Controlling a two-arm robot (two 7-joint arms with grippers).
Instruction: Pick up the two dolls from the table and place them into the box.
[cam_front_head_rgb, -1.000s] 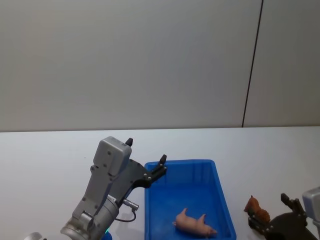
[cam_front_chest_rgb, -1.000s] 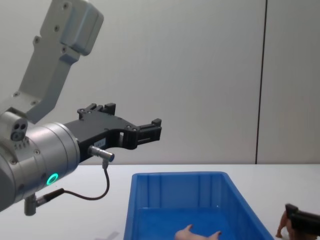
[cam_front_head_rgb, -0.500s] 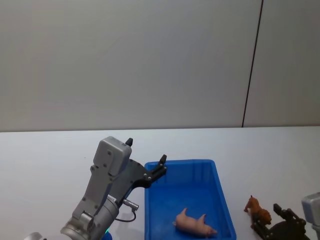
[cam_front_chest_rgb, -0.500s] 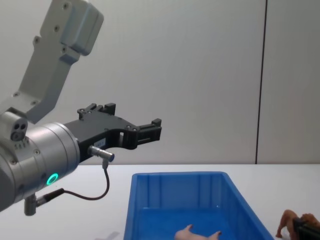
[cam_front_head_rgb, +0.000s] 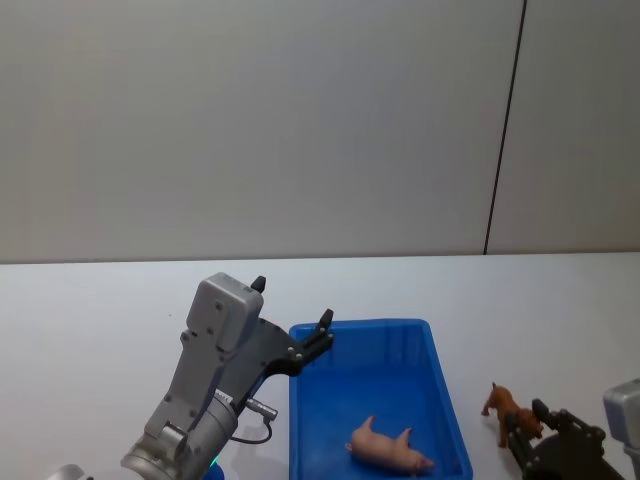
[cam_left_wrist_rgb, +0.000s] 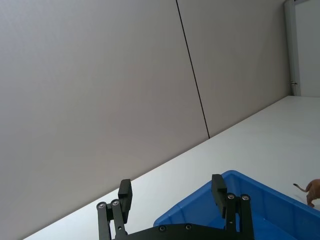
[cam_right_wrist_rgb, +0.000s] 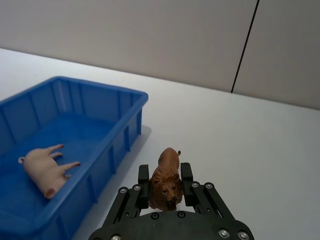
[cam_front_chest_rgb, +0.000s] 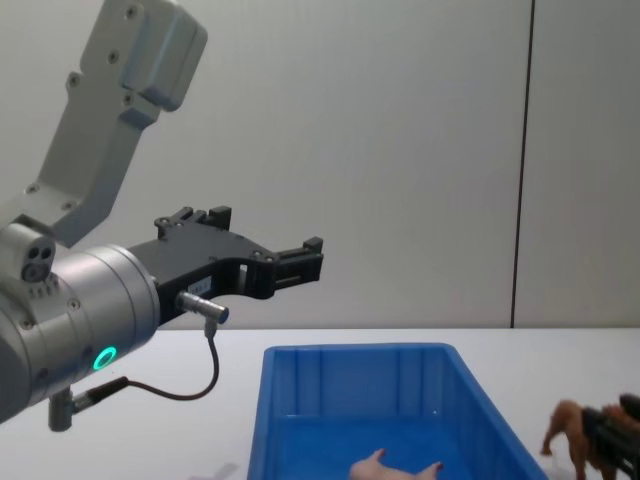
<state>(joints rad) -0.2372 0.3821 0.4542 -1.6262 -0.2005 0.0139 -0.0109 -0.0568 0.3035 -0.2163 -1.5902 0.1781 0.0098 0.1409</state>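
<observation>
Well, the white tabletop (cam_front_head_rgb: 100, 320) is where a slip would land the toy, so that is the first worry: anything let go short of the bin ends up back on it. The blue box (cam_front_head_rgb: 380, 324) sits in the middle, and its thick right wall stands between the load and the inside. A low sideways carry could knock the toy against that rim.

The left hand (cam_front_head_rgb: 292, 300) hangs above the box's far left corner, fingers spread wide with nothing between them. It looks idle to me, but it does overhang the bin, so a long swing from the other side might crowd it.

The right hand (cam_right_wrist_rgb: 165, 170) is low at the box's right side, closed onto the lion (cam_right_wrist_rgb: 170, 156). Its fingers pinch the mane end, and the body and tail stick out ahead of them. That grip looks narrow to me. A quick lift or turn could make the lion swivel or squirt out. Whether its feet are clear of the tabletop I cannot tell.

The pink toy pig (cam_front_head_rgb: 388, 446) lies on its side on the box floor, near the front. The lion dropping onto it would do little harm, though it might bounce. The lion itself is outside the box, just beside the right wall.
</observation>
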